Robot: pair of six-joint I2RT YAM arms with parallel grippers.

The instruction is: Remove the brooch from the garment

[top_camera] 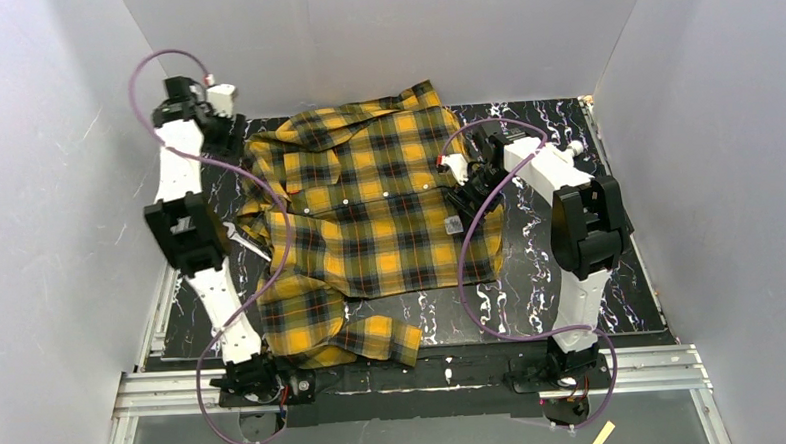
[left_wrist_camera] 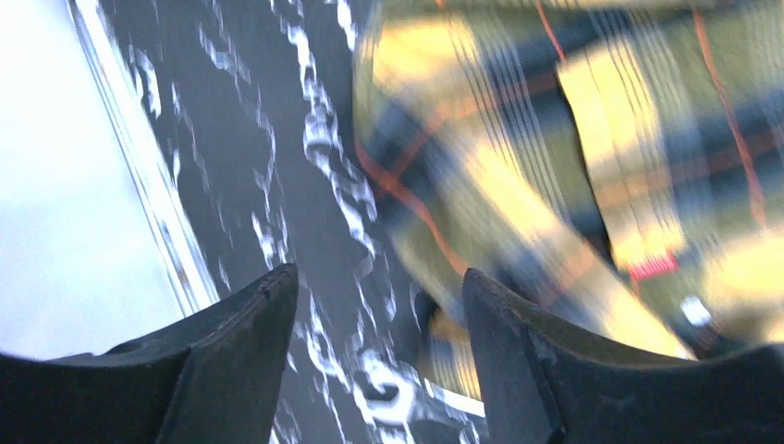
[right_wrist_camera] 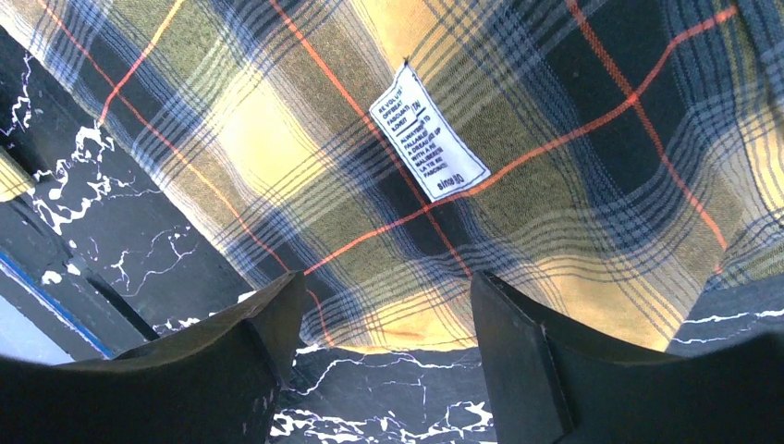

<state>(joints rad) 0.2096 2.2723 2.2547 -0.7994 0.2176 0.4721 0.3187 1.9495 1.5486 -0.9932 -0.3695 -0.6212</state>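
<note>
Plaid cloth of the garment (top_camera: 389,212) lay spread on the black marbled table (top_camera: 543,306). Both end effectors were empty, with fingers wide apart. The left gripper (left_wrist_camera: 379,277) hung over the shirt edge at about 10 o'clock in the top view, and the right gripper (right_wrist_camera: 386,282) over the edge at 3 o'clock, near the white label (right_wrist_camera: 428,143). The brooch I could not find with certainty. A small pale spot (left_wrist_camera: 695,310) at 4 o'clock in the blurred left wrist view might be it, or only a snap button. To search well, I judged, one arm should press the cloth flat while the other approached slowly, and the label should not be taken for the ornament
</note>
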